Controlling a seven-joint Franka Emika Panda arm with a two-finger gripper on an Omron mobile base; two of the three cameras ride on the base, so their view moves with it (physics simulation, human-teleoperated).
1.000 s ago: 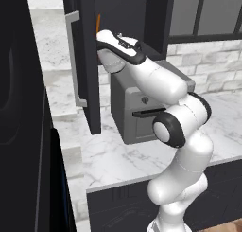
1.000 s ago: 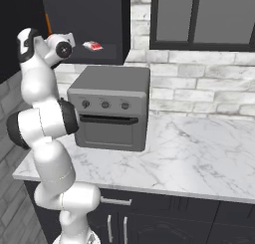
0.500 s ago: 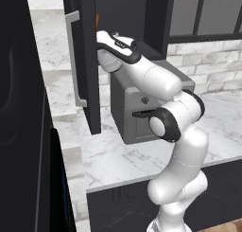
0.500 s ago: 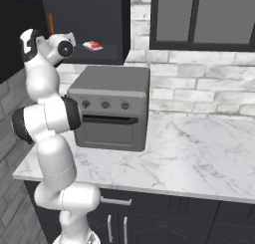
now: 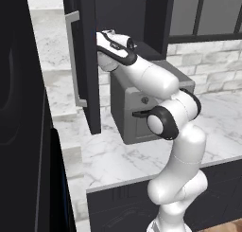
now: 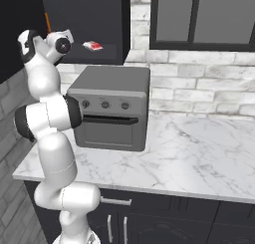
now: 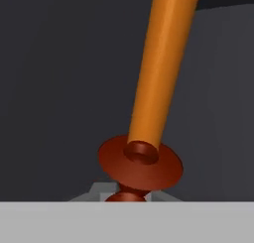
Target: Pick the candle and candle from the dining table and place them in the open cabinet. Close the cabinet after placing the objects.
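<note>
The gripper (image 6: 39,35), jaws closed on the orange taper candle (image 7: 161,68) by its red holder (image 7: 140,160), reaches into the open cabinet (image 5: 87,60). Risk: the tilted candle could topple on release or strike the cabinet wall.

Rendered kitchen, marble counter (image 6: 199,148), grey countertop oven (image 6: 112,113), white brick wall (image 6: 199,88), probably glass-paned dark cabinets (image 6: 204,16)

Smooth matt orange candle (image 7: 161,68), glossy red-brown holder (image 7: 140,163); matt charcoal cabinet (image 5: 87,60); polished veined marble counter (image 6: 199,158).
</note>
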